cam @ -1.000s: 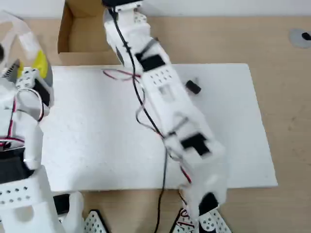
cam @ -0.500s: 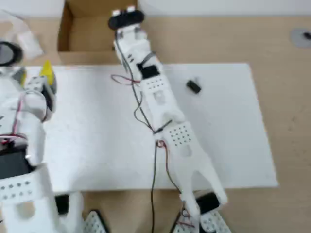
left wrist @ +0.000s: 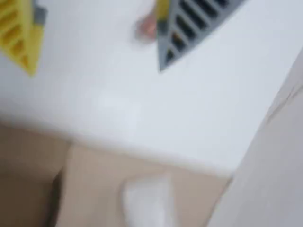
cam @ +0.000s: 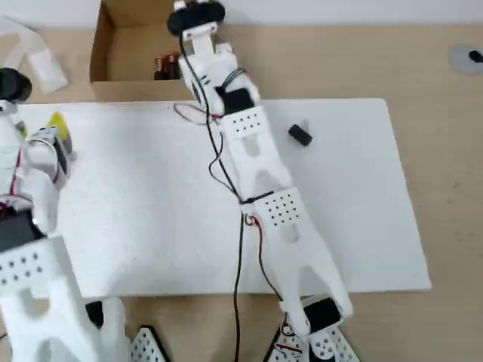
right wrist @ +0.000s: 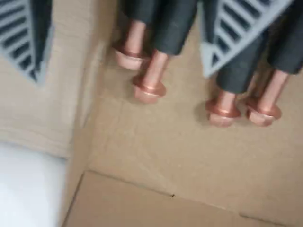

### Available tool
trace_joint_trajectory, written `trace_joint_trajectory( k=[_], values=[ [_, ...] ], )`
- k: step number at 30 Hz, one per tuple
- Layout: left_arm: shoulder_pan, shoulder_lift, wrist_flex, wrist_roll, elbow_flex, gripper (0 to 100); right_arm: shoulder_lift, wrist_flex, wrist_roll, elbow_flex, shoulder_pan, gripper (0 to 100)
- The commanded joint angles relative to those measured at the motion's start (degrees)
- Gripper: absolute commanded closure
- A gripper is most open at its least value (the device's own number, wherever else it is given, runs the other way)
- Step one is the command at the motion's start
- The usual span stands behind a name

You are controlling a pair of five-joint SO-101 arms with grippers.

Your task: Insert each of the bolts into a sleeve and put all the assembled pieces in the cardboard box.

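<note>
The right arm lies stretched almost straight, slanting away from its base. At its far end the right gripper points downward, its two grey ribbed fingers spread wide apart. The left arm stands folded and more upright, well off to one side of the right gripper, and the left gripper tilts downward with its yellow finger and grey finger parted.

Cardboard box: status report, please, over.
Right gripper open above cardboard box. Four assembled pieces inside. Left gripper open over foam sheet. One black piece lies on foam sheet.
</note>
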Motion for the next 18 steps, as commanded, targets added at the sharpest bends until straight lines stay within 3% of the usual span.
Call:
trace_joint_trajectory(
  k=[1,6,13,18],
  values=[
    [-1.2,9.2,4.6,-5.4,-9.3,82,-11.6,9.0,0.4,-3.5,1.5,74.7],
    [-1.2,31.5,15.6,-12.4,-25.7,82,-18.2,19.1,0.6,-3.5,2.1,74.7],
    [-1.5,59.6,41.8,-28.0,-52.0,82,-24.1,33.5,0.7,-3.6,2.2,74.7],
    [-3.9,73.6,44.0,-27.4,-63.2,82,-26.9,39.5,0.7,-3.6,2.2,74.8]
  ],
)
